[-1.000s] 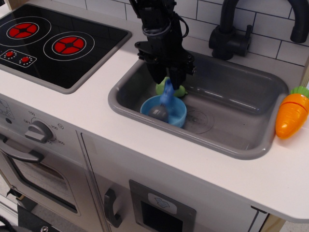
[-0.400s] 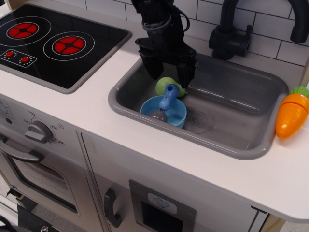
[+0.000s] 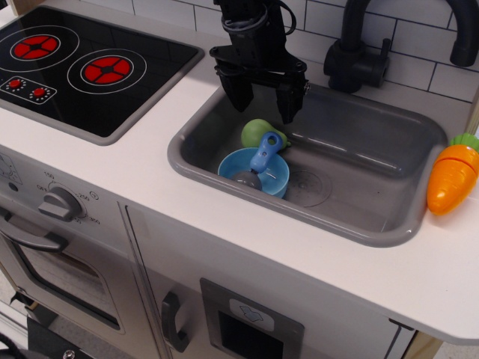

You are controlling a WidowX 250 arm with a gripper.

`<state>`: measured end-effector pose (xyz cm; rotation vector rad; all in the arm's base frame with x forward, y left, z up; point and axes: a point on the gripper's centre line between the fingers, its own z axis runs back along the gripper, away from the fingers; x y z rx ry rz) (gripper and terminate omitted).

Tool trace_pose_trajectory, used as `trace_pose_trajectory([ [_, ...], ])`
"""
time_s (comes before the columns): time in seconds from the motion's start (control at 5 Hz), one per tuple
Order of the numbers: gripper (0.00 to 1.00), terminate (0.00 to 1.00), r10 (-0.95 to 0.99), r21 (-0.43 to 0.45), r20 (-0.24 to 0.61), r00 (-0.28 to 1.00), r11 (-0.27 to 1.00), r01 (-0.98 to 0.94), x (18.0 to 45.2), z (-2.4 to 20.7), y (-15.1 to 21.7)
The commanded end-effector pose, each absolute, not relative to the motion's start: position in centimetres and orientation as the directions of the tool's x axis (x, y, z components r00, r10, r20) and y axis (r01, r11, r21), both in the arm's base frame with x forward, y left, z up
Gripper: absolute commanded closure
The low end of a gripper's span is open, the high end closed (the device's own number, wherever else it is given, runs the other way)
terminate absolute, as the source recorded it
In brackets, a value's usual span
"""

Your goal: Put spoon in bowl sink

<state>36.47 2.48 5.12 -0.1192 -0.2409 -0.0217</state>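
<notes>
The spoon (image 3: 258, 160) lies in the light blue bowl (image 3: 273, 179), its dark grey scoop down inside and its blue handle leaning on the far rim. The bowl stands at the left of the grey sink (image 3: 374, 168). My black gripper (image 3: 263, 103) hangs open and empty above the sink's back left part, well above the spoon, one finger on each side.
A green pear (image 3: 254, 132) lies in the sink right behind the bowl, under the gripper. A black faucet (image 3: 359, 52) stands behind the sink. A toy carrot (image 3: 452, 174) lies on the white counter at the right. A black stove top (image 3: 82, 63) is at the left.
The gripper has let go of the spoon, opened and risen away from the bowl. The spoon has settled into the bowl with its handle on the rim.
</notes>
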Motion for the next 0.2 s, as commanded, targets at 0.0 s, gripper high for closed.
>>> trace_pose_trajectory([
  [0.0,0.0,1.0,-0.008,-0.095,0.343,0.939,0.995,0.043,37.13,8.98,2.84],
])
